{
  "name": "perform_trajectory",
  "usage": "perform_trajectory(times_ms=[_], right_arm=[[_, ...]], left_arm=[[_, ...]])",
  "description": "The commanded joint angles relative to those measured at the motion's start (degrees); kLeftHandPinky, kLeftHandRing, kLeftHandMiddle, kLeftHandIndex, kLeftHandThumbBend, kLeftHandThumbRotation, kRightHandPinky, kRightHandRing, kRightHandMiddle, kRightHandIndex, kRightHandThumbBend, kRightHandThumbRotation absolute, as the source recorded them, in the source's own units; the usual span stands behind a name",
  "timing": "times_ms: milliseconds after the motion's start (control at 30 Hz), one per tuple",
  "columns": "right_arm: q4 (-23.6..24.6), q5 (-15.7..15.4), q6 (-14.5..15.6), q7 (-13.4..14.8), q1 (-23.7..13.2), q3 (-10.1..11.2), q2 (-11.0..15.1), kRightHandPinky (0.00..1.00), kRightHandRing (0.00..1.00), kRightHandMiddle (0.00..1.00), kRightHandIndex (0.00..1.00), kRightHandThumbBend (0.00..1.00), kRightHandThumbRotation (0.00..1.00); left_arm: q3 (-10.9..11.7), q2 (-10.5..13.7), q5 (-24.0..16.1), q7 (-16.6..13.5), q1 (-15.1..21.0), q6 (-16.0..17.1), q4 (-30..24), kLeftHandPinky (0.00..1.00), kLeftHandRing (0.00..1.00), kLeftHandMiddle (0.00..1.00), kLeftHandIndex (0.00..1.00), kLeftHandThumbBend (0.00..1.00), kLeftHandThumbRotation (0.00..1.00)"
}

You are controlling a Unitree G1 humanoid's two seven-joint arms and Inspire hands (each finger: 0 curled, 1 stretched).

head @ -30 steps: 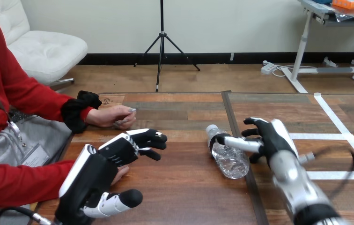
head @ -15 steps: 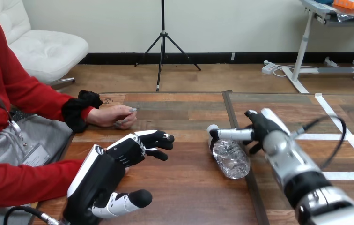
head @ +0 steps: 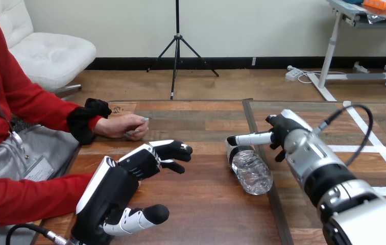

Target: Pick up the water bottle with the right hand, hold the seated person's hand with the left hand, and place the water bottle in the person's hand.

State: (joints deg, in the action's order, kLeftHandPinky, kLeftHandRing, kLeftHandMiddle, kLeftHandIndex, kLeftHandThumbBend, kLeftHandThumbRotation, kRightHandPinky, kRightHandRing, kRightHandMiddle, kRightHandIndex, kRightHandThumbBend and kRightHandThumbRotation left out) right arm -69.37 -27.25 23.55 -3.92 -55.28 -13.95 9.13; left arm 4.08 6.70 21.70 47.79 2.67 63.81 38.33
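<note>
Reaching step, judged: right hand (head: 284, 133) is at the water bottle (head: 251, 172), not yet gripping it.

- Bottle: clear, lying on its side on the wooden table (head: 206, 204), cap end (head: 230, 141) pointing away from the robot, body angled toward the near right. It lies just left of the dark seam (head: 249, 120) in the tabletop.
- Right hand: spread. One straight finger (head: 249, 139) lies across the neck near the cap, and the others hang behind and beside the bottle. Nothing is wrapped round it.
- Doing it well: the reach sits high on the narrow neck. A round bottle on its side will likely roll if nudged, so bring the palm down over the mid-body, with thumb one side and fingers the other, before closing. A thin clear wall probably dents, so close gently.
- Left hand (head: 124, 178): raised well above the near-left table, fingers loosely extended forward, thumb out to the side, holding nothing that shows.
- A red sleeve (head: 17, 199) runs in under that hand. Whatever lies at its end is hidden, so I cannot tell whether the two are in contact.
- The person's hand at the view's left (head: 121, 126) rests on the table farther back, well apart from both robot hands.
- The path from bottle to person crosses bare wood. The left hand itself is the one thing in the way.
- White tape lines (head: 357, 121) at the right, flat, no hindrance.
</note>
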Motion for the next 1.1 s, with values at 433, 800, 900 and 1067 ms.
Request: perform_trajectory(times_ms=[433, 800, 900, 1067], right_arm=[[-3.73, -6.32, -0.26, -7.19, -9.75, -10.03, -1.36, 0.69, 0.89, 0.97, 1.0, 0.99, 0.7], [-5.08, -11.09, 1.13, -14.82, -11.68, -15.59, -2.61, 0.59, 0.87, 0.98, 0.99, 1.0, 0.77], [-5.52, -11.67, 1.52, -16.19, -11.65, -16.48, -3.1, 0.57, 0.85, 0.95, 0.97, 1.0, 0.78], [-7.04, -12.82, 2.66, -20.69, -11.89, -18.34, -4.14, 0.57, 0.82, 0.9, 0.93, 1.0, 0.81]], left_arm=[[-1.47, -0.38, 1.25, -1.17, 3.54, 0.67, -1.97, 0.64, 0.74, 0.76, 0.74, 0.93, 0.64], [-1.77, -1.14, 1.79, -0.41, 4.72, 1.86, -0.51, 0.64, 0.75, 0.77, 0.74, 0.89, 0.66], [-1.89, -1.43, 1.81, -0.37, 5.01, 1.77, -0.32, 0.65, 0.75, 0.77, 0.74, 0.89, 0.66], [-2.29, -1.95, 2.5, 0.45, 5.6, 1.66, -0.19, 0.65, 0.76, 0.78, 0.74, 0.9, 0.64]])
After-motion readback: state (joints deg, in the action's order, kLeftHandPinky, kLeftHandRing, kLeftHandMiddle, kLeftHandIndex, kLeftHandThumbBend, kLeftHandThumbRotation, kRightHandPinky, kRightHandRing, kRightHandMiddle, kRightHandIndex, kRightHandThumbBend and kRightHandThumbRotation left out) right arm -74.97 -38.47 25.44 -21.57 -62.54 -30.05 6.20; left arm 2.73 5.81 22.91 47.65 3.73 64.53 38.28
